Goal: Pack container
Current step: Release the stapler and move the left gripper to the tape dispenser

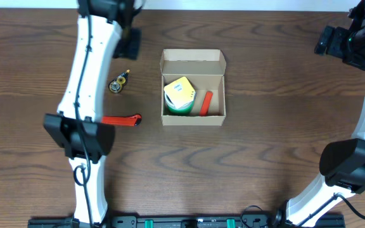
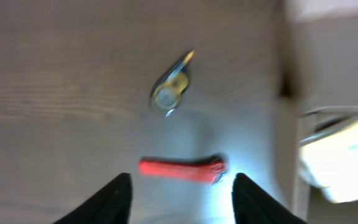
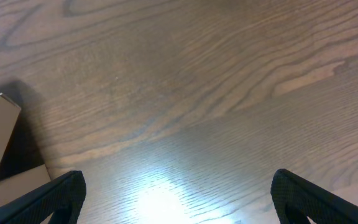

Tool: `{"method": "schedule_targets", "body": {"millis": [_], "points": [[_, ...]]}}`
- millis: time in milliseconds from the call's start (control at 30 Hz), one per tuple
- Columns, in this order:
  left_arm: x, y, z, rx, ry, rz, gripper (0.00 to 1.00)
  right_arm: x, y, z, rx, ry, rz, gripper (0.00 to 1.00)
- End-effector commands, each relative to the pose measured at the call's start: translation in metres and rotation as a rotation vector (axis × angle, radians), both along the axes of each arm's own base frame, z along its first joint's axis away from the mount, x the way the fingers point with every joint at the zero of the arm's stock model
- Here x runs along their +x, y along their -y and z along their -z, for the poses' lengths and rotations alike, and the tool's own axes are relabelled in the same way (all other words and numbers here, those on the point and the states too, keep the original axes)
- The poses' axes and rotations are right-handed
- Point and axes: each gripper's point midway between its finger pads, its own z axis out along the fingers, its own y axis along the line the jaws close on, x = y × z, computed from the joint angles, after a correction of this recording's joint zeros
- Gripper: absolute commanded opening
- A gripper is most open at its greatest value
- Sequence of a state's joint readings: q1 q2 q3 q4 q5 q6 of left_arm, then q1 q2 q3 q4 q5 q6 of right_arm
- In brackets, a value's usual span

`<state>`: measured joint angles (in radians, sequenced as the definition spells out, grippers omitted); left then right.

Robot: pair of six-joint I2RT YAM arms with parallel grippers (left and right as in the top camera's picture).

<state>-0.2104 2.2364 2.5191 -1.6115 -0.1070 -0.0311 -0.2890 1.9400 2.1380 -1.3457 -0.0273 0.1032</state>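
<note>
Left arm hovers, jaws spread.

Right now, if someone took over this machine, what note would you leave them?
Left gripper: open, empty, above the loose things. Right gripper: open, empty, over the table.
Box: mid-table, lid open.
Done: a yellow-green thing and a red stick lie inside.
Left: the red tool and small brass thing, both on the table left of the box; probably close the lid after.
</note>
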Motion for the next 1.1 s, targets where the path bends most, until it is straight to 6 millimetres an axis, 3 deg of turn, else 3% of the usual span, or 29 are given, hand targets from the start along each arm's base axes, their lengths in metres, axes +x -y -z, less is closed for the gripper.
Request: {"method": "schedule_targets", "body": {"millis": [0,100,200,433,1067], "points": [[-0.030,-0.024,0.026,-0.015,-0.201,0.077,0.61,0.002,0.002,0.003,0.011,0.001,0.017,0.97],[-0.038,-0.032,0.046,-0.079,-0.289,0.147,0.73,0.004,0.002,0.003,0.012,0.007,0.015,0.96],[-0.040,-0.027,0.058,-0.161,-0.320,0.228,0.75,0.005,0.002,0.002,0.011,0.010,0.015,0.96],[-0.018,-0.024,0.078,-0.166,-0.284,0.297,0.82,0.005,0.002,0.002,0.010,0.013,0.015,0.96],[0.002,-0.026,0.169,-0.155,-0.391,0.331,0.77,0.006,0.002,0.001,0.009,0.017,0.015,0.95]]}}
